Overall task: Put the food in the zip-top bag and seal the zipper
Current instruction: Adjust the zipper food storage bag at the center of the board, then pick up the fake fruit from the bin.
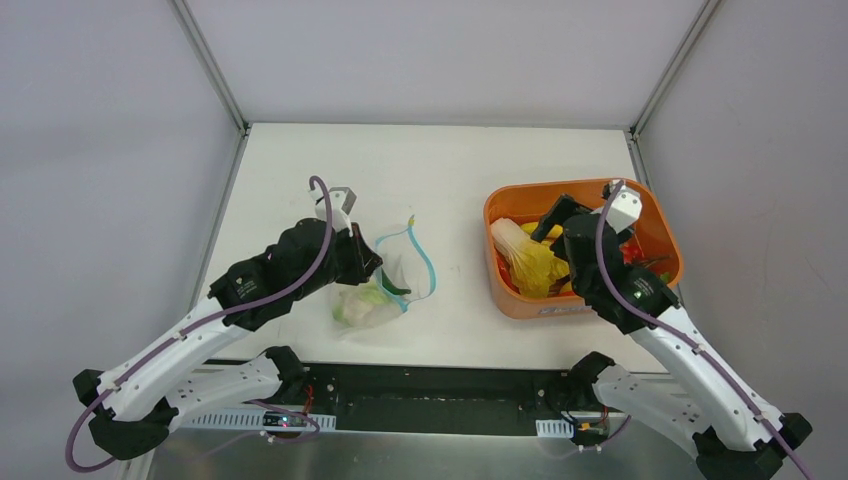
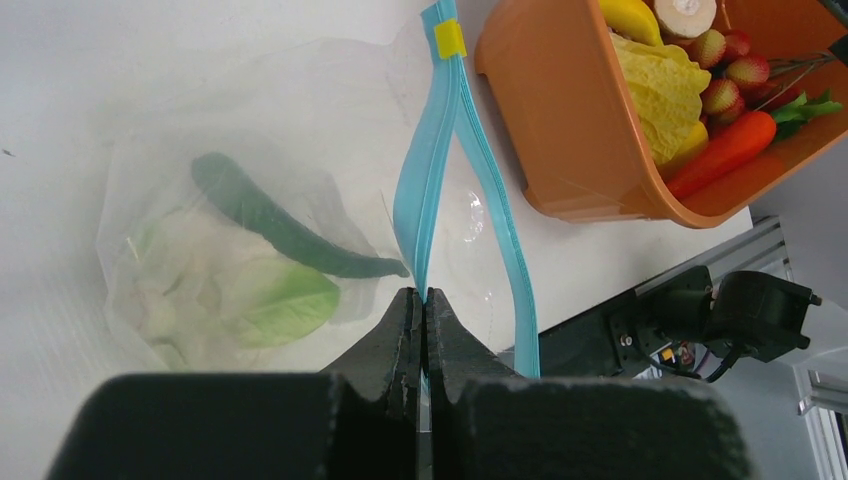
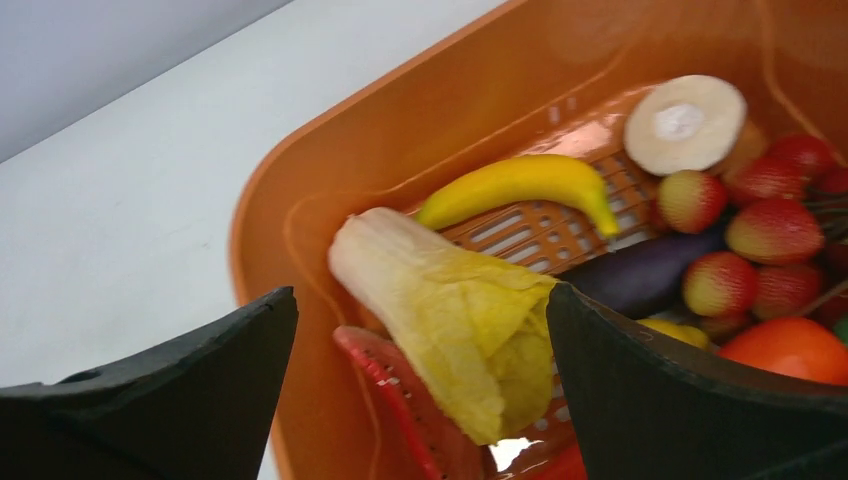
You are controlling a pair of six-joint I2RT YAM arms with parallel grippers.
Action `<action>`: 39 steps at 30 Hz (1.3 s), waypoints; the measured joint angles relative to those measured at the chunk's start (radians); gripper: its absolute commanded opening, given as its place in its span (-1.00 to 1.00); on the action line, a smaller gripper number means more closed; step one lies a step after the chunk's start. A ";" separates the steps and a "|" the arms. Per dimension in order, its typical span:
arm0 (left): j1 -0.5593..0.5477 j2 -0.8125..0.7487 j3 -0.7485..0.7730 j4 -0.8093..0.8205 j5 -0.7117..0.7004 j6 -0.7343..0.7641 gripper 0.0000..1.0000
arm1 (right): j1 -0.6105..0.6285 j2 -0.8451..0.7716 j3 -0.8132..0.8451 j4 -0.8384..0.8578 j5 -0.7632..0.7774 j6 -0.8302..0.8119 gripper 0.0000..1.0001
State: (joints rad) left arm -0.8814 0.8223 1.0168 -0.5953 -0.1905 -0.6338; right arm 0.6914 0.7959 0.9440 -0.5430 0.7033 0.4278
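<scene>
The clear zip-top bag (image 1: 385, 290) lies on the table, mouth open. Its blue zipper (image 2: 425, 190) splits into two strips, with a yellow tab at the far end. Inside the bag (image 2: 250, 200) sit a white cauliflower with a green leaf (image 2: 230, 300) and a dark green cucumber (image 2: 280, 225). My left gripper (image 2: 423, 300) is shut on one zipper strip; in the top view the left gripper (image 1: 374, 262) is at the bag's mouth. My right gripper (image 3: 420, 295) is open, its fingers either side of a yellow cabbage (image 3: 460, 320) in the tub, not touching it. In the top view the right gripper (image 1: 548, 235) is over the tub.
The orange tub (image 1: 520, 305) at the right holds a banana (image 3: 520, 185), strawberries (image 3: 770, 230), an eggplant (image 3: 640, 280), a carrot (image 2: 725, 150), a watermelon slice (image 3: 400, 400) and a white round piece (image 3: 685, 120). The table's near edge lies just in front of the bag.
</scene>
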 measured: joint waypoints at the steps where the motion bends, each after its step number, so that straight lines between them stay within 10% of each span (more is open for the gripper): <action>1: 0.000 -0.002 -0.002 0.000 0.000 -0.001 -1.00 | -0.015 -0.001 -0.003 -0.018 0.024 0.009 0.97; 17: 0.000 -0.019 -0.014 0.008 0.000 -0.002 -1.00 | -0.723 0.146 -0.009 -0.074 -0.135 0.051 0.82; 39: 0.000 -0.021 -0.023 0.016 0.017 0.028 -1.00 | -0.753 0.444 -0.026 -0.053 0.093 0.292 0.63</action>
State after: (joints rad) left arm -0.8814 0.8017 0.9936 -0.5789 -0.1734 -0.6056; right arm -0.0612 1.2400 0.9176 -0.5961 0.7959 0.7197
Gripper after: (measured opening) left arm 0.009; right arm 0.842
